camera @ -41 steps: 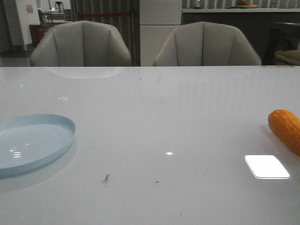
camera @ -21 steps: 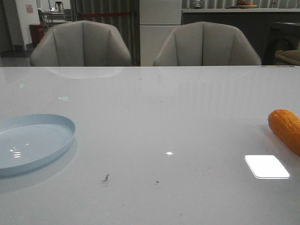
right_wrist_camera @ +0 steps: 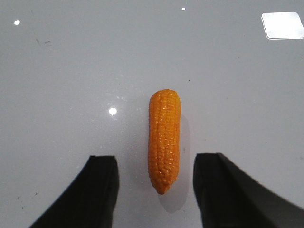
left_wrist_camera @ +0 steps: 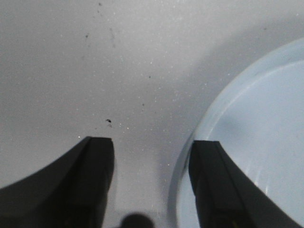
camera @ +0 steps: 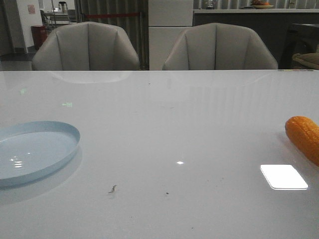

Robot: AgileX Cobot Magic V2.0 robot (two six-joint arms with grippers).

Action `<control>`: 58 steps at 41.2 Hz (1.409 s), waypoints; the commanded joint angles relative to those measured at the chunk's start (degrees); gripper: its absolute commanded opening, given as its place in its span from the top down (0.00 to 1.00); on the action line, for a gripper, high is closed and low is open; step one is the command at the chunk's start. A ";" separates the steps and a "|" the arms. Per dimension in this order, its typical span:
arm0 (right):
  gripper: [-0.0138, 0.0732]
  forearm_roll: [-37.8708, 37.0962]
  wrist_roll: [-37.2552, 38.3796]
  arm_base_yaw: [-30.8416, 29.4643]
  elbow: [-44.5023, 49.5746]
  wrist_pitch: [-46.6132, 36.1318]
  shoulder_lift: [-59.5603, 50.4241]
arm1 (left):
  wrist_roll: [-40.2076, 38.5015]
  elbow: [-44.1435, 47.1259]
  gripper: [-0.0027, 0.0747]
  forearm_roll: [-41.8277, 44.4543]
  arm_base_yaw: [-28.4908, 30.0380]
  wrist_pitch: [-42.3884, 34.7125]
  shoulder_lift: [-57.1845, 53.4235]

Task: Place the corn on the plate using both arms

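Observation:
The orange-yellow corn (camera: 304, 137) lies on the white table at the far right edge of the front view. In the right wrist view the corn (right_wrist_camera: 165, 140) lies lengthwise, its tapered end between my open right gripper (right_wrist_camera: 154, 164) fingers, touching neither. The pale blue plate (camera: 50, 130) sits at the left edge of the table. In the left wrist view my left gripper (left_wrist_camera: 151, 145) is open and empty, one finger over the plate's rim (left_wrist_camera: 209, 114), the other over bare table. Neither arm shows in the front view.
Two grey chairs (camera: 85, 46) (camera: 219, 47) stand behind the table's far edge. A bright rectangular light reflection (camera: 283, 177) lies on the table near the corn. Small dark specks (camera: 112, 188) mark the table's front middle.

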 commanded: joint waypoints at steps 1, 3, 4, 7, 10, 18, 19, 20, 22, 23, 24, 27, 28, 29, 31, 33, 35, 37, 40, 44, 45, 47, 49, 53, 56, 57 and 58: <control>0.30 0.25 -0.16 -0.37 -2.02 -3.89 -0.26 | -0.12 -1.67 0.54 -0.30 -0.21 -1.48 -1.62; 0.30 0.25 -0.16 -0.37 -2.02 -3.89 -0.26 | -0.12 -1.67 0.56 -0.30 -0.21 -1.48 -1.28; 0.30 0.25 -0.16 -0.37 -2.02 -3.89 -0.14 | -0.12 -1.67 0.57 -0.30 -0.21 -1.48 -1.17; 0.30 0.25 -0.16 -0.37 -2.02 -3.89 0.07 | -0.12 -1.67 0.59 -0.30 -0.21 -1.48 -0.65; 0.30 0.25 -0.16 -0.37 -1.96 -3.89 0.22 | -0.12 -1.67 0.59 -0.30 -0.21 -1.32 0.13; 0.30 0.25 -0.16 -0.37 -1.96 -3.89 0.22 | -0.12 -1.67 0.65 -0.94 -0.21 0.22 1.59; 0.30 0.25 -0.16 -0.37 -1.96 -3.89 0.22 | -0.12 -1.67 0.68 -0.94 -0.21 0.22 1.59; 0.30 0.25 -0.16 -0.37 -1.96 -3.89 0.22 | -0.12 -1.67 0.74 -0.94 -0.21 0.22 1.59; 0.30 0.25 -0.16 -0.37 -1.96 -3.84 0.22 | -0.12 -1.67 0.83 -0.94 -0.21 0.22 1.59; 0.30 0.25 -0.16 -0.37 -1.96 -3.84 0.22 | -0.12 -1.67 0.85 -0.94 -0.21 0.22 1.59; 0.30 0.25 -0.16 -0.37 -1.96 -3.84 0.22 | -0.12 -1.67 0.84 -0.94 -0.21 0.22 1.59; 0.30 0.25 -0.16 -0.37 -1.96 -3.84 0.22 | -0.12 -1.83 0.83 -0.94 -0.21 0.11 1.59; 0.30 0.25 -0.16 -0.37 -1.96 -3.84 0.22 | -0.12 -2.09 0.84 -0.94 -0.21 0.36 1.59; 0.30 0.25 -0.16 -0.37 -1.96 -3.84 0.22 | -0.12 -2.37 0.84 -0.94 -0.21 0.74 1.59; 0.30 0.25 -0.16 -0.37 -1.96 -3.84 0.22 | -0.12 -3.64 0.84 -0.94 -0.21 2.22 1.59; 0.30 0.25 -0.16 -0.37 -1.96 -3.84 0.22 | -0.12 -5.72 0.84 -0.94 -0.21 4.73 1.49; 0.30 0.25 -0.16 -0.37 -1.96 -3.84 0.22 | -0.12 -7.85 0.84 -0.94 -0.21 6.96 1.22; 0.30 0.25 -0.16 -0.37 -1.96 -3.84 0.22 | -0.07 -10.52 0.84 -0.94 -0.21 9.22 0.91; 0.30 0.25 -0.16 -0.37 -1.96 -3.84 0.22 | 1.72 -14.75 0.84 -1.53 -0.21 12.51 0.64; 0.30 0.25 -0.16 -0.37 -1.96 -3.84 0.22 | 5.53 -20.68 0.84 -4.75 -0.55 17.10 0.64; 0.30 0.25 -0.16 -0.37 -1.96 -3.84 0.22 | 6.85 -22.33 0.84 -5.80 -0.79 18.19 0.64; 0.30 0.25 -0.16 -0.37 -1.96 -3.84 0.22 | 8.94 -25.27 0.84 -9.15 -1.34 20.10 0.64; 0.30 0.25 -0.16 -0.37 -1.96 -3.84 0.22 | 10.56 -28.24 0.84 -12.16 -2.05 21.57 0.64; 0.30 0.25 -0.16 -0.37 -1.96 -3.84 0.22 | 11.54 -32.76 0.84 -17.89 -4.56 22.90 0.64; 0.30 0.25 -0.16 -0.37 -1.96 -3.84 0.22 | 11.54 -34.69 0.84 -20.52 -7.25 23.03 0.64; 0.30 0.25 -0.16 -0.37 -1.96 -3.84 0.22 | 11.54 -34.97 0.84 -20.87 -7.98 23.03 0.64; 0.30 0.25 -0.16 -0.37 -1.96 -3.84 0.22 | 11.54 -35.07 0.84 -21.00 -9.02 22.89 0.64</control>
